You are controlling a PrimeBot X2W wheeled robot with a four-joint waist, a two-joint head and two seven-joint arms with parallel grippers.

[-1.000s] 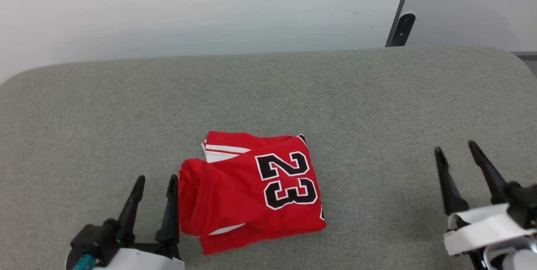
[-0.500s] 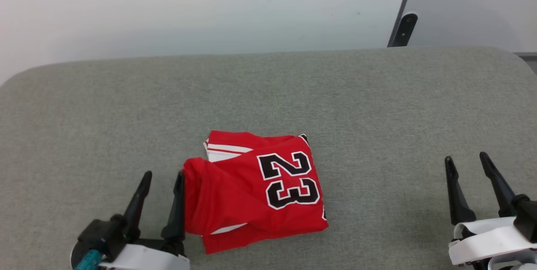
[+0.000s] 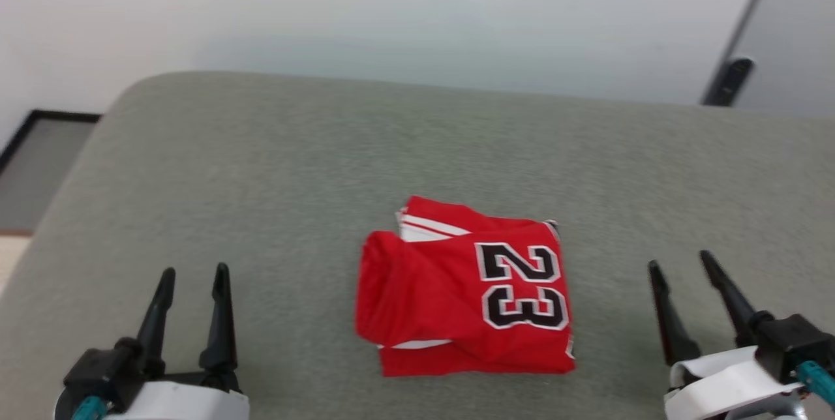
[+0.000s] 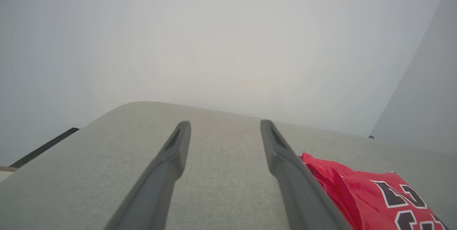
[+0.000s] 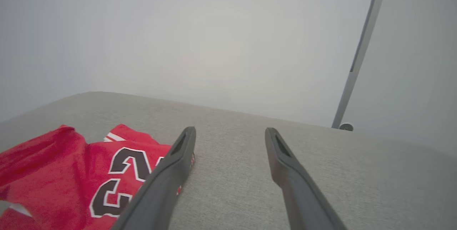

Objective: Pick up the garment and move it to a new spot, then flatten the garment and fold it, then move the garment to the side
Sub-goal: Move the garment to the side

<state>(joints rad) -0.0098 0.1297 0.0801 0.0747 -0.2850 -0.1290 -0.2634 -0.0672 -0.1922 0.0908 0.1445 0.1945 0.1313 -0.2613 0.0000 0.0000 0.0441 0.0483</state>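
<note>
A grey-green upholstered surface (image 3: pixel 261 146) lies before a plain pale wall (image 3: pixel 391 2).

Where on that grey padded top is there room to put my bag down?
The whole far half of the grey padded top, behind the folded red jersey, is bare, as is the strip between the jersey and the left hand. Tighter: the gap between jersey and right hand.

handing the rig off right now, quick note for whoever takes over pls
Left gripper: open, empty, left of the garment, not touching it.
Right gripper: open, empty, to its right, apart from it.
Garment: folded into a compact bundle, number 23 facing up, lying on the grey padded surface.
Done: the fold looks finished.
Left: probably the move to the side.
</note>
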